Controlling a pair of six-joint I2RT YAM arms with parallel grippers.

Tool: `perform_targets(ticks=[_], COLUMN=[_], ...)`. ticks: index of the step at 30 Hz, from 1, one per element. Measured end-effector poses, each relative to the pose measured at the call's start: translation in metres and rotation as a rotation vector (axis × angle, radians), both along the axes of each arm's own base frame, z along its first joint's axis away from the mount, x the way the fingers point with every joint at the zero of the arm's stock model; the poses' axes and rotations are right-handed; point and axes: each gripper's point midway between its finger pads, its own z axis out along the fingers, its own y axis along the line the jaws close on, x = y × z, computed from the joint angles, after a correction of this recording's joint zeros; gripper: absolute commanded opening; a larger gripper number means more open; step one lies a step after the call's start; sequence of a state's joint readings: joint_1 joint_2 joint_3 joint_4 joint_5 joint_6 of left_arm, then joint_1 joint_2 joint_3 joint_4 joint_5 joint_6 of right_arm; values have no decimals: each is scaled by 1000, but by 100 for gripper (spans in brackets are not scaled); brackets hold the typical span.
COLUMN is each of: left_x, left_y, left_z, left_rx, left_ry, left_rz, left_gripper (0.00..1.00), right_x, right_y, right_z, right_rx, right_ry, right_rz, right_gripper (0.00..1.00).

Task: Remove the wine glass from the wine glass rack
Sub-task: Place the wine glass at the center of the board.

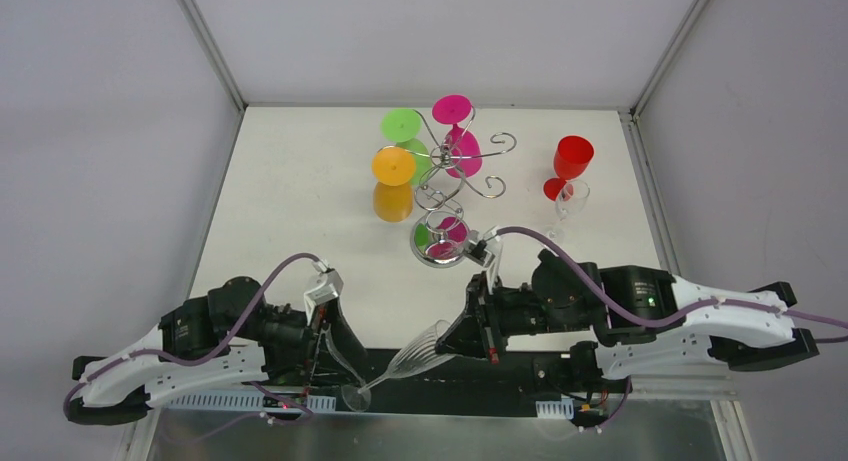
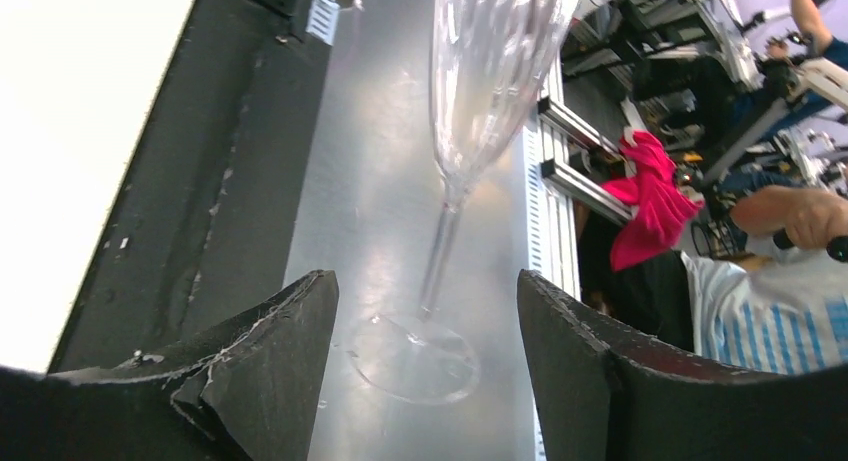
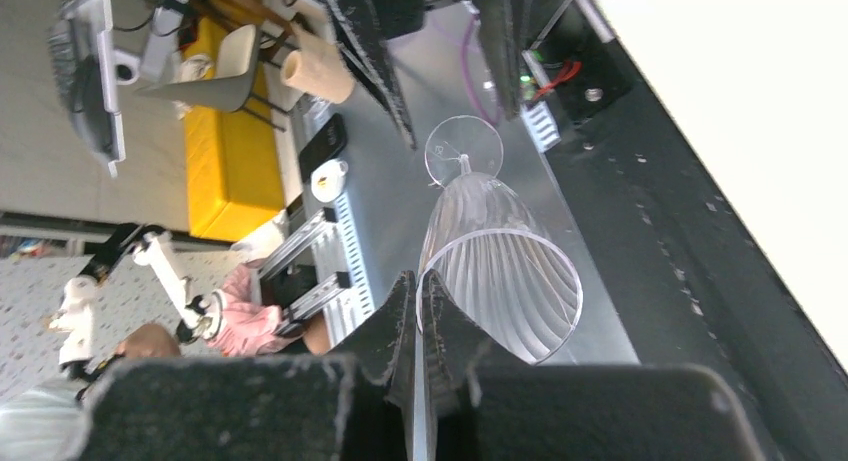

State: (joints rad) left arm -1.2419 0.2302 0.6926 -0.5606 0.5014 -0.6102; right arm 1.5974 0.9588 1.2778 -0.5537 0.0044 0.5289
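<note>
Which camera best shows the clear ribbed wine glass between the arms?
Right wrist: the clear ribbed wine glass shows rim, bowl, stem and foot. Left wrist cuts off the rim, showing foot, stem and lower bowl. Top external shows the glass whole but small.

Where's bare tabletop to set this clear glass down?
Bare: the table left of the orange glass, out to its edge; also the strip between the rack and the near edge. Crowded: around the rack and by the red glass.

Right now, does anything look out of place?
Yes: the clear wine glass hangs tilted past the table's near edge, pinched only at its rim by the right gripper; the left gripper stands open around its foot.
</note>
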Motion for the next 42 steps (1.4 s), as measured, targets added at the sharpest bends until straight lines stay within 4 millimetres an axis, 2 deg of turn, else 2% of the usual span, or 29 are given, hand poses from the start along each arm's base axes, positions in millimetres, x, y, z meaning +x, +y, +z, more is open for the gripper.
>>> perform_targets(ticks=[6,13,16,19,23,29,34,38,42], left_x=[22,50,60,67,72,77,82,93,112], left_y=[-7,-20,-19,-17,-18,-27,-33,-40,-45], left_z=[-3,-21,-19,-12,-4,-13,-10,-11,-18], left_rx=[48,156,160,150,146,199,185,185,200], left_ry=[-14,-25,-40,-55,-66,-69,-76,-56,-6], left_rz=[120,250,301,344,369,368,379,398,433], left_gripper=[67,66,66,66,66,68,66,63,62], right_x=[33,109,132,143,164,193,213,222,230], right_y=[-18,-48,-67,-83,-104,-139,-164,-179,-198], right_z=[-24,-54,-63,-72,-74,-69,-74,-81,-81], right_rx=[-111,-258,-322,-394,-468,-527,-609,-690,-750], right_ry=[-79,-119,-134,-152,-157,-140,-126,-111,-97], right_rz=[-142,-418,-503,-549,-634,-783,-882,-923,-973], right_gripper=[0,0,0,0,0,0,0,0,0])
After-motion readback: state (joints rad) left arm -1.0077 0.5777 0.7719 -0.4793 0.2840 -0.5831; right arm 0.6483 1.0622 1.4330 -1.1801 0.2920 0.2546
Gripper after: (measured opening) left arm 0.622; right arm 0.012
